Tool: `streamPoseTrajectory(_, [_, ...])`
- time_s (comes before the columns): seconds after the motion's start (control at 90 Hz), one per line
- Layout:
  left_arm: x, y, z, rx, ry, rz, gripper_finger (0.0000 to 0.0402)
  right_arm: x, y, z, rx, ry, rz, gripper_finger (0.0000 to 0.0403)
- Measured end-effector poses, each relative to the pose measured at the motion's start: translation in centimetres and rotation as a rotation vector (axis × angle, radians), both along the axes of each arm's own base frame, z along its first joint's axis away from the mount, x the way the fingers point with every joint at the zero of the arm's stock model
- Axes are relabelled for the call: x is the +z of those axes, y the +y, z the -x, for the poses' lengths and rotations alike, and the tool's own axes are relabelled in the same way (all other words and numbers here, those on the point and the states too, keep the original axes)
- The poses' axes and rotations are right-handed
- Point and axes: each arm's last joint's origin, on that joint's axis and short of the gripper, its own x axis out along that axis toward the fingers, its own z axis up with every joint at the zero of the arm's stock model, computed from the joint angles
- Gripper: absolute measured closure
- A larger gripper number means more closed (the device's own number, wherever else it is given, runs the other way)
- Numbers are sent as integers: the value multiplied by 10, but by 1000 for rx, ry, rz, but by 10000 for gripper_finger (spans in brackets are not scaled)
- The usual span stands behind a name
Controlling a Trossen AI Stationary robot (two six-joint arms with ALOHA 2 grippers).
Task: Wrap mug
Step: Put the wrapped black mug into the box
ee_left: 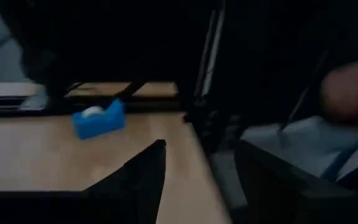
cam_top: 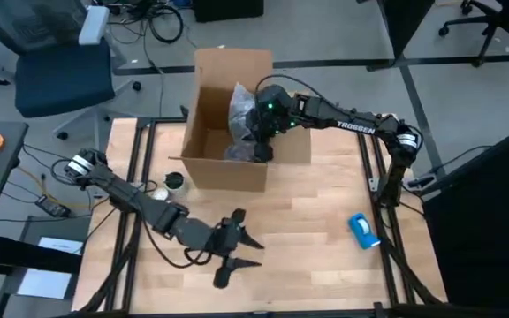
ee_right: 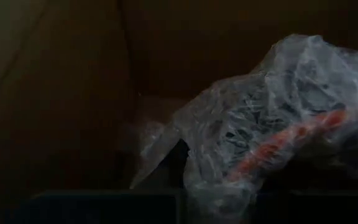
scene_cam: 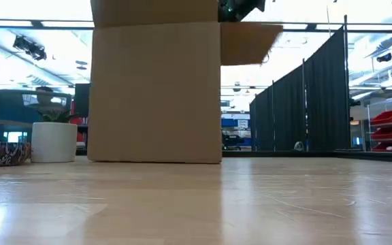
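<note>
I work at a pale wooden tabletop [cam_top: 316,212] with a dark metal frame along its edges. Around it the floor [cam_top: 467,97] is grey, with black cables [cam_top: 162,22] trailing across it past the far edge. A blue office chair [cam_top: 56,66] stands off the far-left corner, and another chair's wheeled base [cam_top: 489,31] sits off the far-right. Level across the tabletop I see black curtain partitions [scene_cam: 305,102], red storage bins [scene_cam: 390,129] on shelving, a white plant pot [scene_cam: 54,141], and a bright ceiling with beams overhead [scene_cam: 39,34].

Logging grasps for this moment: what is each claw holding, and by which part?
The left claw holds nothing. The right claw is inside the cardboard box at the bubble-wrapped mug; any hold cannot be told.
</note>
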Motion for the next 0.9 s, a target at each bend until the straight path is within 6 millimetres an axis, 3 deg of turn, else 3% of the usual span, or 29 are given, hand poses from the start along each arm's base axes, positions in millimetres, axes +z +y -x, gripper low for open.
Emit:
streamPoseTrajectory(0.167, [14, -6, 15, -335, 23, 78, 229, 0, 3, -4, -10, -37, -29, 392])
streamPoseTrajectory(0.267, [15, -12, 27, -407, 90, 106, 229, 1, 9, -8, -24, -62, -30, 392])
streamPoseTrajectory(0.5, [18, -19, 69, -235, 247, 55, 229, 5, 36, 8, 9, 63, -77, 392])
streamPoseTrajectory(0.656, [31, -29, 103, -155, 208, 40, 229, 14, 51, 30, 5, 159, -105, 392])
streamPoseTrajectory(0.9, [46, -36, 131, -164, 72, -67, 229, 32, 47, 22, 9, -35, -19, 392])
